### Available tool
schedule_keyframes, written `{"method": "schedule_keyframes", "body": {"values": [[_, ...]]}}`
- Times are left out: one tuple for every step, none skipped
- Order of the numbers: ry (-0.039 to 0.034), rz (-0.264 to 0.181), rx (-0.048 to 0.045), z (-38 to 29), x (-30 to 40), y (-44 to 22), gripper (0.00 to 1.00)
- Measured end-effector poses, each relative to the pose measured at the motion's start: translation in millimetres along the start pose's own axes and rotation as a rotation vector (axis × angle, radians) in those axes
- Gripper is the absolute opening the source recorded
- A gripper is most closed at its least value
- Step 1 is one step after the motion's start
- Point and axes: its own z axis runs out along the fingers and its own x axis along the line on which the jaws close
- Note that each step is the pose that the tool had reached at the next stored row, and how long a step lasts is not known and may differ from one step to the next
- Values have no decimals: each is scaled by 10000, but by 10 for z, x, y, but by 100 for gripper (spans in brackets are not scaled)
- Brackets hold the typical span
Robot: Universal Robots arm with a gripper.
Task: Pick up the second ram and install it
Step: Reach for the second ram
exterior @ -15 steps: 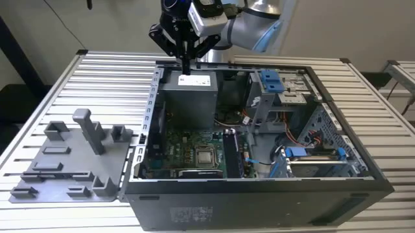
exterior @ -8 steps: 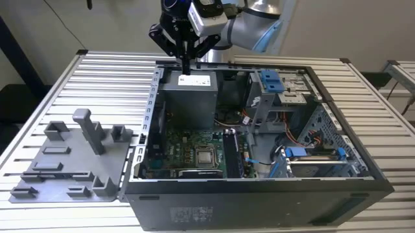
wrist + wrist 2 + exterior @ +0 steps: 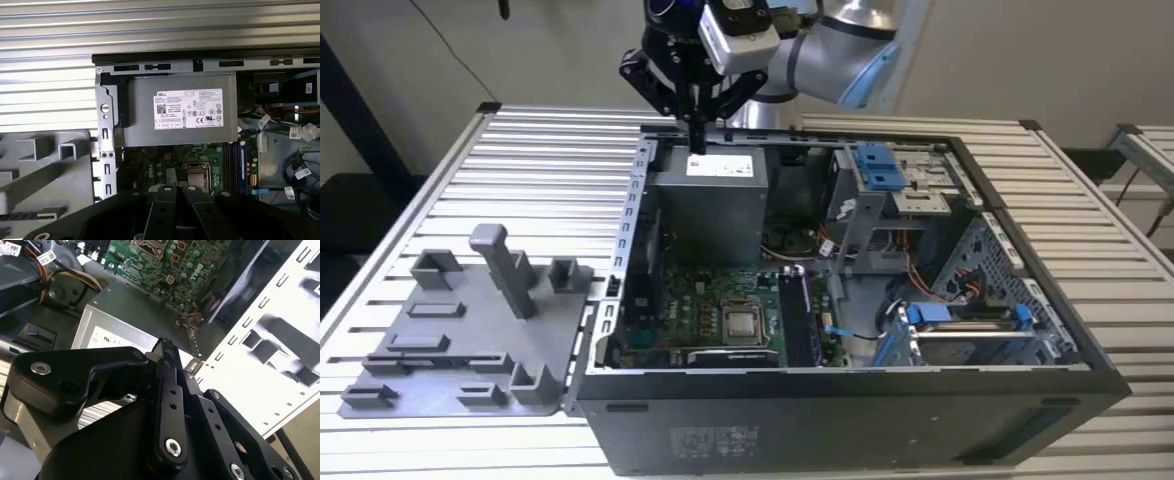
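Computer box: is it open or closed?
Open. The computer box has no cover on top, so the exterior view looks straight in at the green board and grey power box.

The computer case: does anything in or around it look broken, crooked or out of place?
Nothing stands out. The computer case lies open on the slatted table, its green board sits flat inside, and the gripper hangs shut above the grey power supply.

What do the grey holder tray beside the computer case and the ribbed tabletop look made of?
The grey moulded holder tray looks like matte plastic, possibly printed: uniform dull grey, blocky posts, no glints. The ribbed silver tabletop looks like bare aluminium profile: bright streaks along its parallel slats.
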Motion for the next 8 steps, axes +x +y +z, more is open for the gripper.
{"method": "schedule_keyframes", "body": {"values": [[3,0,0,0,13,-1,11],[8,1,0,0,27,-2,11],[13,0,0,0,43,-3,11],[20,1,1,-1,61,-4,11],[25,1,1,-1,84,-6,11],[29,1,2,-2,110,-8,11],[34,1,2,-2,136,-10,11],[39,1,2,-3,162,-11,11]]}}
